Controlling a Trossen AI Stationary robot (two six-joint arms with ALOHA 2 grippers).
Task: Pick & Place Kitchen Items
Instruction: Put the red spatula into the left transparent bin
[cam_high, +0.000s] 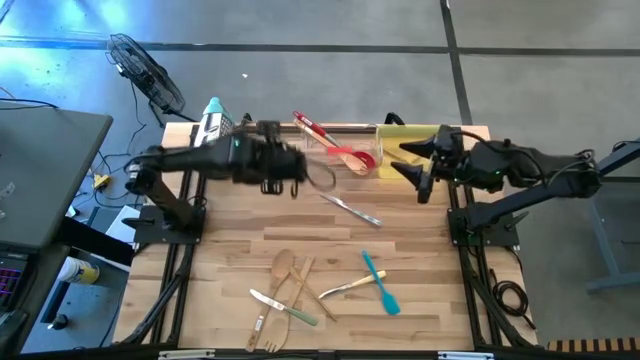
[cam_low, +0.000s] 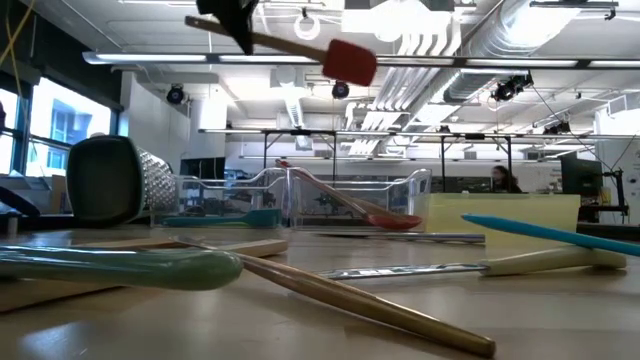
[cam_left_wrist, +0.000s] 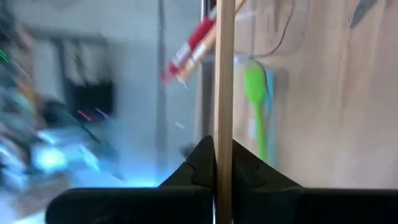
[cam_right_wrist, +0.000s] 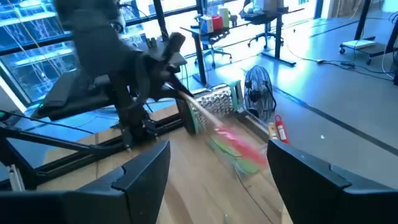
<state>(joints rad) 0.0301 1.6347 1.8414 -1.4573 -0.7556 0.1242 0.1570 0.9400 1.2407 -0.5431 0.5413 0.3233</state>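
My left gripper (cam_high: 283, 172) is shut on a red spatula (cam_low: 350, 62) with a wooden handle, high above the table's back middle, near the clear tray (cam_high: 335, 135). In that tray a green spatula (cam_left_wrist: 255, 93) lies flat. A red spoon (cam_low: 392, 219) has its head on the tray floor and its handle leaning against the wall. My right gripper (cam_high: 422, 168) hangs open at the back right by the yellow tray (cam_high: 398, 135), with nothing between its fingers (cam_right_wrist: 149, 171). More utensils lie on the near half of the table. My left gripper pinches the spatula's wooden handle (cam_left_wrist: 224, 134) between its two fingers, near the handle's free end; a short stub (cam_low: 197, 21) sticks out behind them. The spatula is lifted clear, close to level, its red head a little lower than the handle.
On the near table lie wooden spoons and forks (cam_high: 288, 272), a blue spatula (cam_high: 381, 287), a cream-handled knife (cam_high: 343, 289) and a green-handled utensil (cam_high: 300, 316). A metal knife (cam_high: 352, 209) lies mid-table. A steel grater (cam_high: 214, 123) lies at the back left.
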